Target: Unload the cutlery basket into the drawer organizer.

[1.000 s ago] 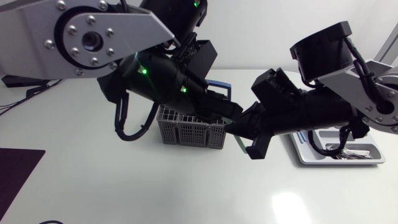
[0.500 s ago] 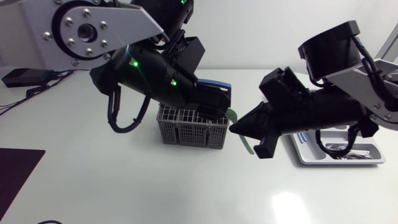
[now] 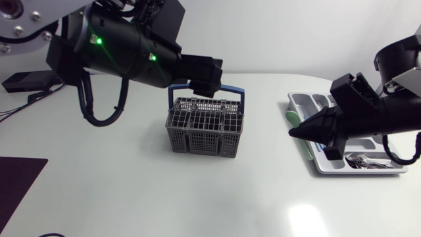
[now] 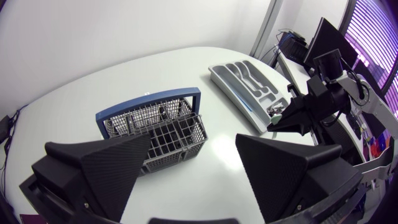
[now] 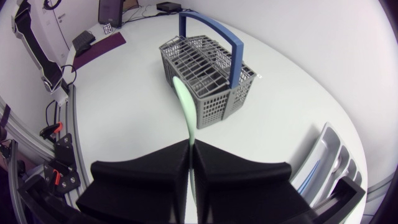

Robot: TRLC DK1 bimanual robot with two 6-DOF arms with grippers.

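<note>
The grey cutlery basket [image 3: 204, 128] with a blue handle stands mid-table, also in the left wrist view [image 4: 155, 130] and the right wrist view [image 5: 205, 81]. My right gripper [image 3: 296, 131] is shut on a pale green utensil [image 3: 307, 149], which hangs at the near-left edge of the grey drawer organizer [image 3: 388, 172]. In the right wrist view the green utensil [image 5: 184, 106] sticks out ahead of the closed fingers [image 5: 155, 171]. My left gripper [image 3: 207, 74] hovers above the basket's back edge; in its own view its fingers [image 4: 118, 168] stand wide apart with nothing between them.
Silver cutlery [image 3: 365, 161] lies in the organizer's near compartment. A dark mat [image 3: 16, 181] lies at the table's left edge, with cables [image 3: 20, 99] behind it.
My right gripper has carried the green utensil from beside the basket rightward to the organizer. The left arm has pulled back up and to the left, uncovering the basket.
</note>
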